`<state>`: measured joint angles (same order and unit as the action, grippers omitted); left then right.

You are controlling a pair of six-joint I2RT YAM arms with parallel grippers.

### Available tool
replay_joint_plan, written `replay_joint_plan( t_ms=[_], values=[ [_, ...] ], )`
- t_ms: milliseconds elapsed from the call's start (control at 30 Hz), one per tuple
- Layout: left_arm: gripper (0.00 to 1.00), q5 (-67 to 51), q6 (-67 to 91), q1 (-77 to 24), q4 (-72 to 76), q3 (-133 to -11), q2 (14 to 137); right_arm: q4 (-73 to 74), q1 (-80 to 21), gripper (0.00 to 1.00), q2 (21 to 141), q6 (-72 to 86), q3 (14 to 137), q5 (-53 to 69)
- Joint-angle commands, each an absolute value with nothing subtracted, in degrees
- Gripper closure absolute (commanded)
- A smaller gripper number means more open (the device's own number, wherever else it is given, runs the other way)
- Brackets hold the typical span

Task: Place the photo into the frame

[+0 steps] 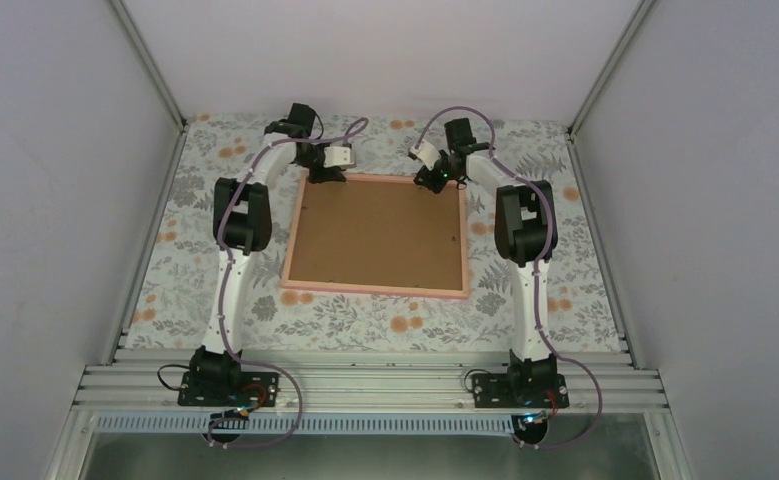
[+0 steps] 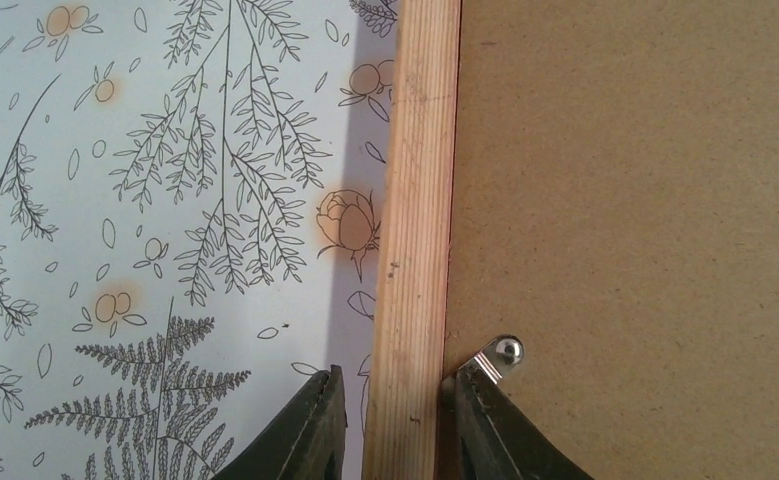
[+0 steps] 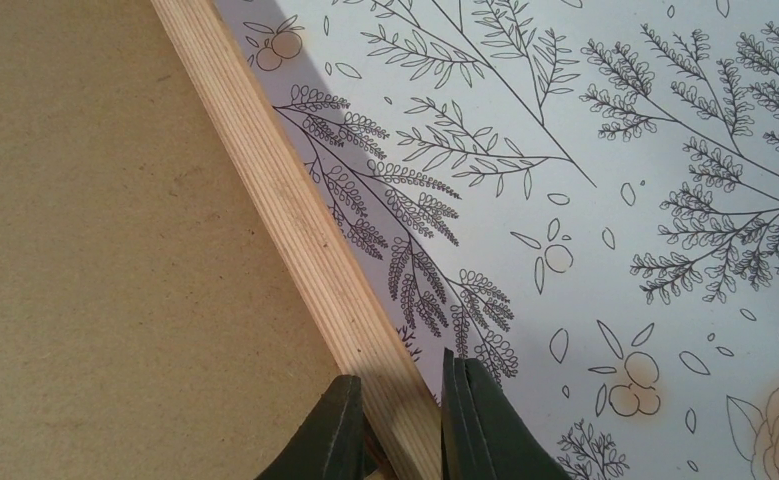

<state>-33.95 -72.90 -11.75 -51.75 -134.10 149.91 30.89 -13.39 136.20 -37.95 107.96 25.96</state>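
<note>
The pink frame [image 1: 375,290] lies face down in the middle of the table, with a plain brown backing board [image 1: 377,232] filling it. The photo is hidden. My left gripper [image 1: 327,175] is at the frame's far rail, left of the middle. In the left wrist view it [image 2: 397,400] straddles the wooden rail [image 2: 420,200], open, with a gap on the outer side; its inner finger is beside a small metal tab [image 2: 497,356]. My right gripper [image 1: 428,180] is at the far rail, right of the middle. In the right wrist view it [image 3: 402,400] is closed on the rail [image 3: 295,220].
The flowered tablecloth [image 1: 365,325] covers the table. White walls with metal posts [image 1: 150,60] close in the left, right and back sides. An aluminium rail [image 1: 365,385] with both arm bases runs along the near edge.
</note>
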Motion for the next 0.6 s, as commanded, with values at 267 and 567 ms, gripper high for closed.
replay_joint_plan(
  t_ms=[267, 567],
  values=[
    [0.58, -30.6, -69.5, -15.3, -54.2, -131.4, 154.2, 33.9, -15.0, 0.89, 139.2, -36.0, 107.2, 27.0],
    [0.82, -29.2, -68.4, -15.8, -56.8, -134.5, 155.9, 33.5, -15.3, 0.89, 138.9, -35.9, 106.9, 27.1]
  ],
)
